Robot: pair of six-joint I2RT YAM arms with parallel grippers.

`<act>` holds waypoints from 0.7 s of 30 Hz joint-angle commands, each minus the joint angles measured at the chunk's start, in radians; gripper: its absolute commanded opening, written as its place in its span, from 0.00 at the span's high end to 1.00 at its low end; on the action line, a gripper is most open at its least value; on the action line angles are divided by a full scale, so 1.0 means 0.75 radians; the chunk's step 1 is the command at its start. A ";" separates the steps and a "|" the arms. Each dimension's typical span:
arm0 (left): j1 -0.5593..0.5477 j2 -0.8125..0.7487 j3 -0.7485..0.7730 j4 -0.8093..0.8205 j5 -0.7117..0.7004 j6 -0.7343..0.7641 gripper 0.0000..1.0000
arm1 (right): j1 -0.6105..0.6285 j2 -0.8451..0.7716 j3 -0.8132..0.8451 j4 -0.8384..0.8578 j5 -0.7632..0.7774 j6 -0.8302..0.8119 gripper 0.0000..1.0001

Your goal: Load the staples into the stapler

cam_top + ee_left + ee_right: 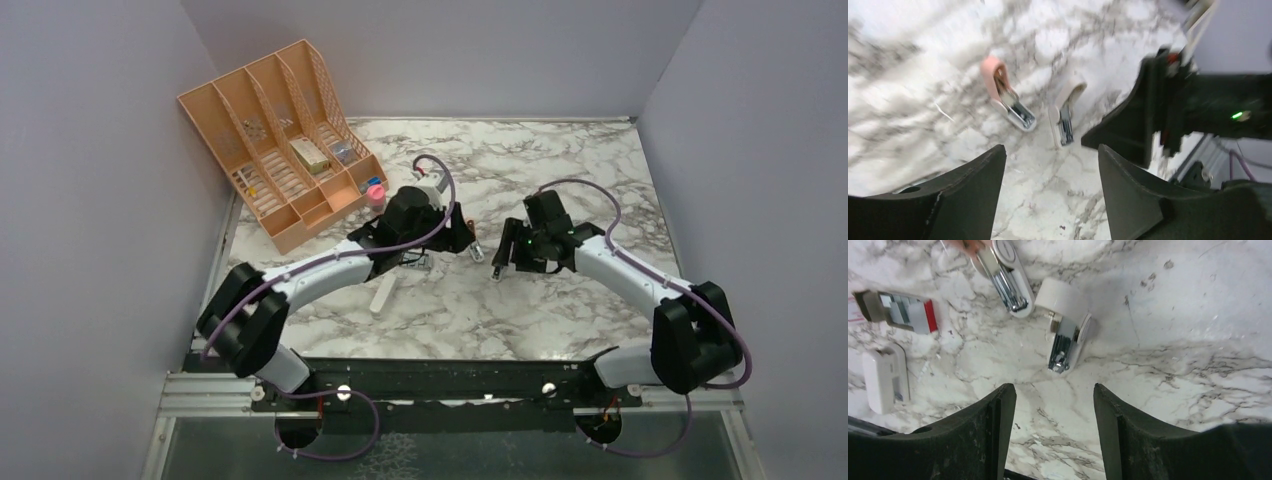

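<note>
Two small staplers lie open on the marble table between my grippers: a pink one (1000, 270) and a white one (1065, 332), metal channels showing. Both also show in the left wrist view, pink (1007, 97) and white (1065, 112). The staples (903, 312) sit in a small grey tray with a red-and-white sleeve, left of the staplers in the right wrist view. My left gripper (1050, 150) is open and empty, just short of the staplers. My right gripper (1053, 387) is open and empty, facing them from the other side (497, 268).
A peach desk organizer (280, 140) stands at the back left, a pink-capped bottle (375, 192) beside it. A white oblong object (885, 377) lies near the staples tray and shows in the top view (383, 295). Grey walls enclose the table.
</note>
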 commanded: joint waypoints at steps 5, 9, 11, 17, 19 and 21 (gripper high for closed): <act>0.004 -0.313 0.002 -0.109 -0.404 0.220 0.23 | 0.129 0.012 -0.039 -0.005 0.158 0.108 0.37; 0.004 -0.355 -0.024 -0.102 -0.437 0.221 0.21 | 0.174 0.084 -0.025 0.001 0.205 0.147 0.36; 0.004 -0.362 -0.031 -0.116 -0.454 0.213 0.20 | 0.194 0.120 -0.019 0.009 0.226 0.156 0.37; 0.006 -0.364 -0.036 -0.197 -0.554 0.182 0.10 | 0.227 0.206 0.013 0.028 0.265 0.177 0.39; 0.006 -0.367 -0.037 -0.244 -0.590 0.172 0.05 | 0.231 0.240 0.031 0.021 0.290 0.184 0.43; 0.006 -0.373 -0.044 -0.270 -0.614 0.161 0.01 | 0.233 0.273 0.045 0.016 0.321 0.188 0.49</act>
